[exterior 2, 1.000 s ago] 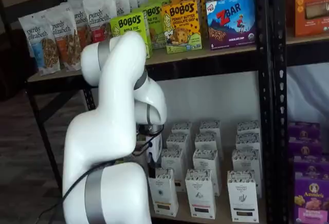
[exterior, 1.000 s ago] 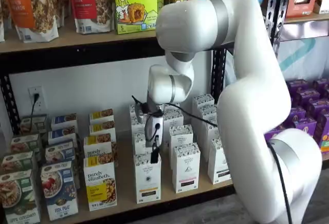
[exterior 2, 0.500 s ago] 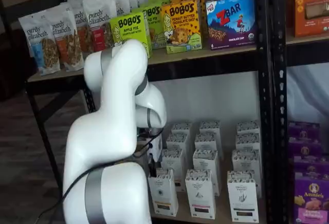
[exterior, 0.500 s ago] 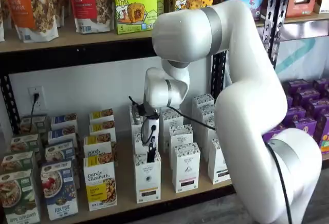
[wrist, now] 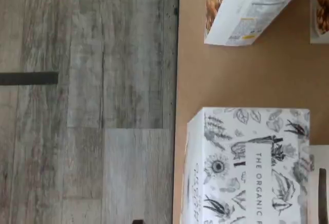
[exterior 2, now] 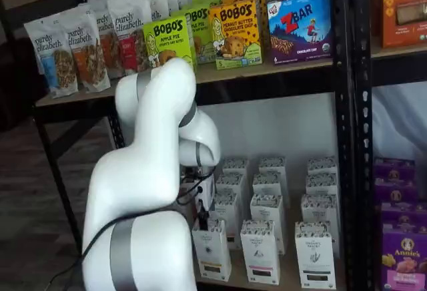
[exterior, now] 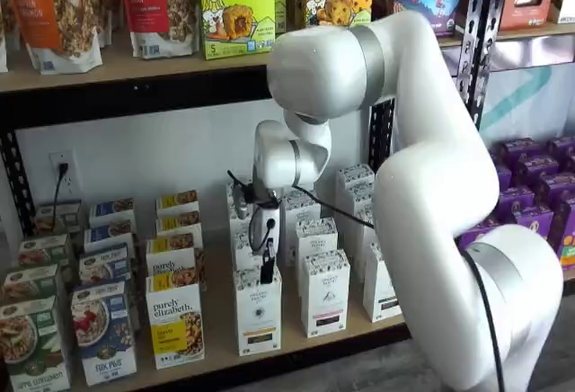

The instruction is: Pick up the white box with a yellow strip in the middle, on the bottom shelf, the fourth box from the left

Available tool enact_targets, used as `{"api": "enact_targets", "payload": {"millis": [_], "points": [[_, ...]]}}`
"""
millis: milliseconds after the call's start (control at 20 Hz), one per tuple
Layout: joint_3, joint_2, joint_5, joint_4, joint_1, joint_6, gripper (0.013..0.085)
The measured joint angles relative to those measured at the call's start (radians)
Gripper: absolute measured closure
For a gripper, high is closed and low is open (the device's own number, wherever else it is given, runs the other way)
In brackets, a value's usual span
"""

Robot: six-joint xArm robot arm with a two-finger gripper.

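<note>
The white box (exterior: pixel 258 313) stands at the front of the bottom shelf (exterior: pixel 216 356), its yellowish band low on the front; it also shows as the white box (exterior 2: pixel 212 248). My gripper (exterior: pixel 268 271) hangs just above the box's speckled top, its black finger seen side-on, with nothing held. In a shelf view the gripper (exterior 2: pixel 201 220) peeks out beside the white arm, above the same carton. The wrist view looks down on the box's leaf-patterned top (wrist: pixel 252 167) and the tan shelf board (wrist: pixel 190 59).
A granola box with a yellow square (exterior: pixel 175 329) stands close on the left and white cartons with black bands (exterior: pixel 325 293) close on the right. More cartons stand behind. Purple boxes (exterior: pixel 539 203) lie beyond the black upright (exterior: pixel 383 131). Snack bags fill the upper shelf (exterior: pixel 126 68).
The arm's upper links have swung a little to the left. The gripper has stayed over the white box, shifting only slightly.
</note>
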Motion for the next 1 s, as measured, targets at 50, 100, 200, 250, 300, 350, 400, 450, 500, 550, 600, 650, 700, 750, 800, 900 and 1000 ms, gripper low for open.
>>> {"api": "enact_targets", "payload": {"millis": [50,100,200,250,300,350,400,450,500,550,600,650,700,750,800,900,1000], "points": [[-0.009,0.006,0.005,-0.005,-0.002,0.003,0.0130],[-0.020,0.014,0.011,-0.016,-0.004,0.010,0.0130],[-0.039,0.028,0.022,-0.031,-0.007,0.020,0.0130],[-0.045,0.033,0.025,-0.033,-0.008,0.021,0.0130],[-0.051,0.038,0.027,-0.035,-0.009,0.022,0.0130],[-0.058,0.043,0.030,-0.037,-0.010,0.023,0.0130],[-0.066,0.049,0.032,-0.039,-0.011,0.024,0.0130],[-0.077,0.058,0.035,-0.043,-0.011,0.027,0.0130],[-0.086,0.066,0.037,-0.045,-0.011,0.029,0.0130],[-0.095,0.073,0.039,-0.048,-0.010,0.032,0.0130],[-0.108,0.083,0.043,-0.052,-0.009,0.037,0.0130],[-0.116,0.089,0.045,-0.057,-0.008,0.042,0.0130],[-0.123,0.095,0.047,-0.062,-0.008,0.047,0.0130],[-0.132,0.103,0.049,-0.068,-0.007,0.053,0.0130],[-0.142,0.112,0.050,-0.075,-0.005,0.060,0.0130],[-0.157,0.127,0.049,-0.083,-0.003,0.069,0.0130],[-0.170,0.140,0.049,-0.088,-0.001,0.075,0.0130]]}}
